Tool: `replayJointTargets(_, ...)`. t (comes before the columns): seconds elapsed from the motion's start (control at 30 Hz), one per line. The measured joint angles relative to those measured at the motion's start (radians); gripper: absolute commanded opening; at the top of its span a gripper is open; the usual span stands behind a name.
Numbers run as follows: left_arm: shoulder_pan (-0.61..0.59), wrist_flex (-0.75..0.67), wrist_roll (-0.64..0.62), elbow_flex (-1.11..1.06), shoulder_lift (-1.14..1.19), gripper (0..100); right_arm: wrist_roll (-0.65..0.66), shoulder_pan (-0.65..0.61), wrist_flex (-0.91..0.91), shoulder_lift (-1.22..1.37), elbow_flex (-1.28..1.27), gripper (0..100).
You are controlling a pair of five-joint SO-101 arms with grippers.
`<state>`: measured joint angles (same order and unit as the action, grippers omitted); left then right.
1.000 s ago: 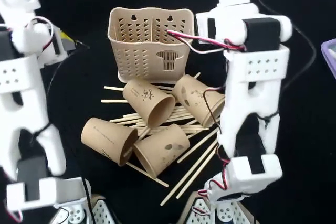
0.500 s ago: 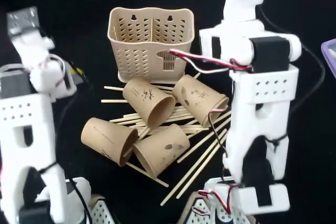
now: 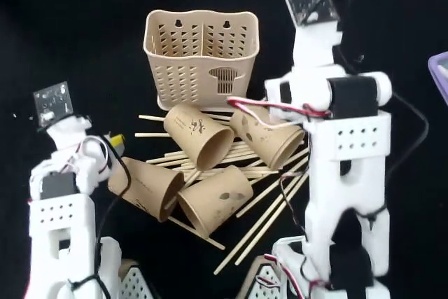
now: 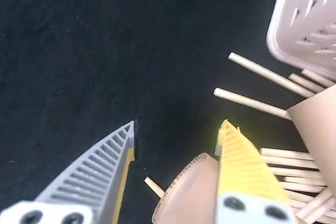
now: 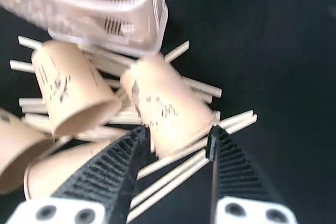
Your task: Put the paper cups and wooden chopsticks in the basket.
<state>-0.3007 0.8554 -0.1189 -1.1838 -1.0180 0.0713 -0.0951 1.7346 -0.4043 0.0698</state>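
Observation:
Four brown paper cups lie on their sides among scattered wooden chopsticks (image 3: pixel 262 211) in front of the beige slotted basket (image 3: pixel 201 47). My left gripper (image 4: pixel 177 125) is open low over the black table. The base of the leftmost cup (image 4: pixel 186 198) lies between its grey finger and yellow finger (image 4: pixel 239 161). From above, its yellow tip (image 3: pixel 115 142) sits beside that cup (image 3: pixel 145 185). My right gripper (image 5: pixel 177 129) is open, its black fingertips just short of the rightmost cup (image 5: pixel 168 106), which lies on chopsticks (image 5: pixel 184 163) near the basket (image 5: pixel 94 3).
Two more cups (image 3: pixel 199 134) (image 3: pixel 213 201) lie in the middle of the pile. A purple object (image 3: pixel 439 68) shows at the table's right edge. The right arm's white body (image 3: pixel 346 173) stands over the chopsticks' right ends. Bare black cloth lies left of the basket.
The left arm has folded down and brought its gripper to the leftmost cup. The right arm has swung forward and lowered over the rightmost cup. Cups and chopsticks have not moved.

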Motion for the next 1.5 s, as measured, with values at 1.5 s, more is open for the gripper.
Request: replayJointTargets(1.5,0.000,-0.221,-0.008,-0.242,-0.158,25,0.209,0.126,-0.844,-0.631,-1.266,18.8)
